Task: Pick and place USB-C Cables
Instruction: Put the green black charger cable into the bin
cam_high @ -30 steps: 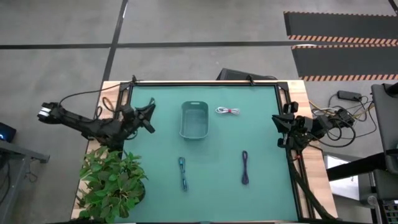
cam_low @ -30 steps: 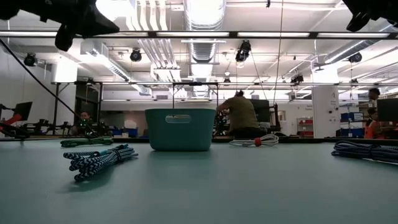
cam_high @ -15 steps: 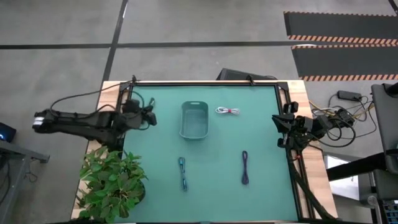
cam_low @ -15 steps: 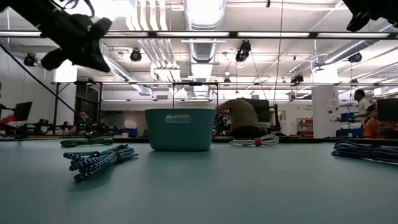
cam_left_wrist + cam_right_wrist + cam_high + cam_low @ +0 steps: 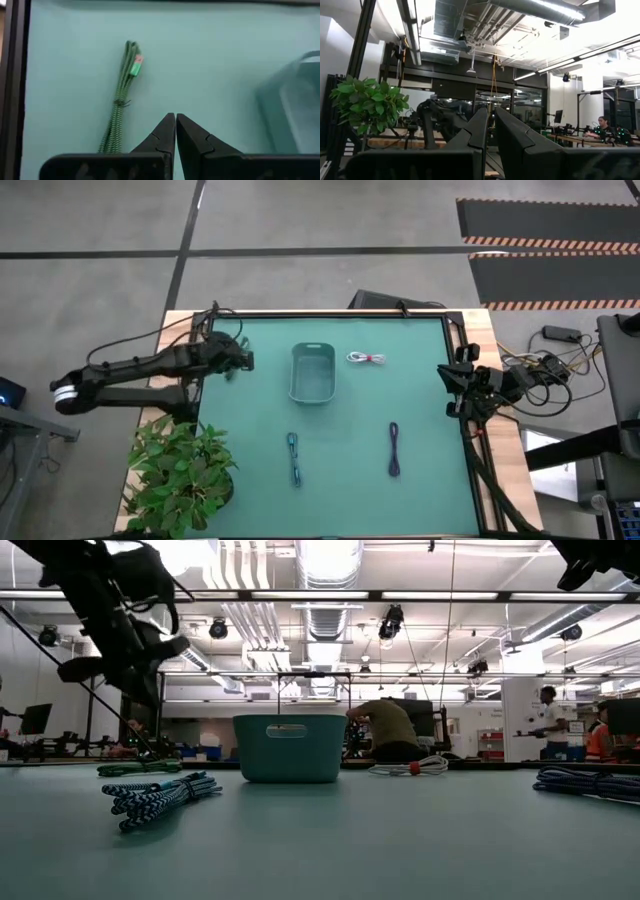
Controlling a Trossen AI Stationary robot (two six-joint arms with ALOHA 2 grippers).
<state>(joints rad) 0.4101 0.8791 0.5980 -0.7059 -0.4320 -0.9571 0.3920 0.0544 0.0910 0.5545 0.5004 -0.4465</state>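
Note:
Four cable bundles lie on the teal table. The dark green cable [image 5: 121,97] [image 5: 140,768] lies by the left edge, just beside my left gripper [image 5: 175,117] [image 5: 246,360], which hangs shut above the table and touches nothing. The blue cable [image 5: 294,458] [image 5: 160,793] and the dark purple cable [image 5: 394,448] [image 5: 590,782] lie toward the near edge. The white cable with a red tie [image 5: 366,358] [image 5: 410,768] lies right of the teal basket [image 5: 312,372]. My right gripper [image 5: 491,117] [image 5: 448,385] waits shut, raised at the table's right edge.
The teal basket [image 5: 287,748] stands open-topped at the table's far middle, its wall showing in the left wrist view [image 5: 295,105]. A potted plant [image 5: 180,470] overhangs the near left corner. A black frame rail [image 5: 12,85] runs along the left edge. People move in the room behind.
My left arm has swung its elbow toward the near left while its gripper stayed over the far left part of the table. The gripper has come down and tipped to point at the table beside the green cable. The cables and basket have not moved.

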